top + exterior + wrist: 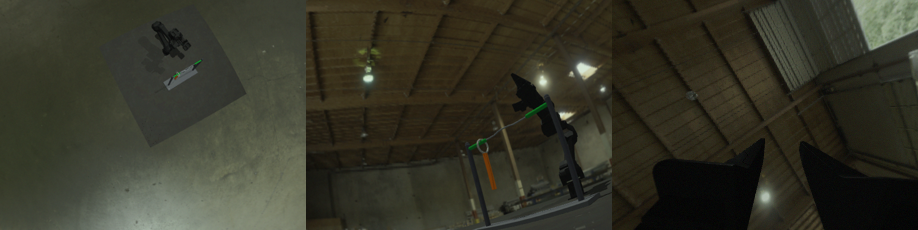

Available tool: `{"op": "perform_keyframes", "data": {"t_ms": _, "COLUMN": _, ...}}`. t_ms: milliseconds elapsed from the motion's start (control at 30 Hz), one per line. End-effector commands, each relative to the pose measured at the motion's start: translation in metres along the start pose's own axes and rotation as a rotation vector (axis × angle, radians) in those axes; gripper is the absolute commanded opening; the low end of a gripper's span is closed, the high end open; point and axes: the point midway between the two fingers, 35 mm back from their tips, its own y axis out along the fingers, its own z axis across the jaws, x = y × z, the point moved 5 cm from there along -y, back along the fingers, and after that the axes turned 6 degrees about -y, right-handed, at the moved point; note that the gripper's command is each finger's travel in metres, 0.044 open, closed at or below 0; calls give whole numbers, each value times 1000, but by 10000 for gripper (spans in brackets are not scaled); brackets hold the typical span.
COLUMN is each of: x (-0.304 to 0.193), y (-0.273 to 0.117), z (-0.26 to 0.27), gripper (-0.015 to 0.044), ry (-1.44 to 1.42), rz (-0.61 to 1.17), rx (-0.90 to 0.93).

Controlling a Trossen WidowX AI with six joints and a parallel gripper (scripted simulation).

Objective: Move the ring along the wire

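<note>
One ring [177,72] [488,148], pale grey, threaded on the left green sleeve [175,75] [473,147] of the wire, near the left post [170,81] [478,185]. One orange handle [176,77] [489,171], straight, hanging below the ring with its lower end clear of the base plate [183,80] [538,217]. One thin grey wire section [185,69] [502,128], wavy, between the left sleeve and the right green sleeve [198,62] [536,110], the latter bare of any ring and adjoining the right post [197,65] [563,145]. Two posts in all, dark grey, fixed at opposite ends of one long grey plate, itself laid on a dark square mat [175,107]. One black robot arm [163,37] [548,126], on the far side of the stand in the exterior view, toward the right post and partly behind it. One gripper [175,32] [512,74] [782,144], raised above the wire, well apart from the handle, pointing up and left in the exterior view; jaws partly open, a modest gap between the tips, nothing held. Seen past the fingers from the wrist: one timber ceiling [727,95], one lit lamp [765,196] low in the gap, and one bright opening [892,20] at upper right.
</note>
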Motion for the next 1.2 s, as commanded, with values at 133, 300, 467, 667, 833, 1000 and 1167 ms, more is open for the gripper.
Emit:
{"op": "perform_keyframes", "data": {"t_ms": 133, "x": 30, "y": -4, "z": -55, "gripper": 160, "ry": -483, "rz": 75, "rx": -153}}
{"op": "perform_keyframes", "data": {"t_ms": 300, "x": 61, "y": -13, "z": -84, "gripper": 160, "ry": -767, "rz": 127, "rx": -262}}
{"op": "perform_keyframes", "data": {"t_ms": 467, "x": 99, "y": -29, "z": -108, "gripper": 160, "ry": -1017, "rz": 190, "rx": -388}}
{"op": "perform_keyframes", "data": {"t_ms": 667, "x": 148, "y": -58, "z": -126, "gripper": 160, "ry": -1268, "rz": 277, "rx": -551}}
{"op": "perform_keyframes", "data": {"t_ms": 833, "x": 182, "y": -84, "z": -132, "gripper": 160, "ry": -1411, "rz": 345, "rx": -671}}
{"op": "perform_keyframes", "data": {"t_ms": 1000, "x": 201, "y": -115, "z": -138, "gripper": 160, "ry": -1453, "rz": 442, "rx": -768}}
{"op": "perform_keyframes", "data": {"t_ms": 1167, "x": 219, "y": -170, "z": -141, "gripper": 160, "ry": -1458, "rz": 599, "rx": -894}}
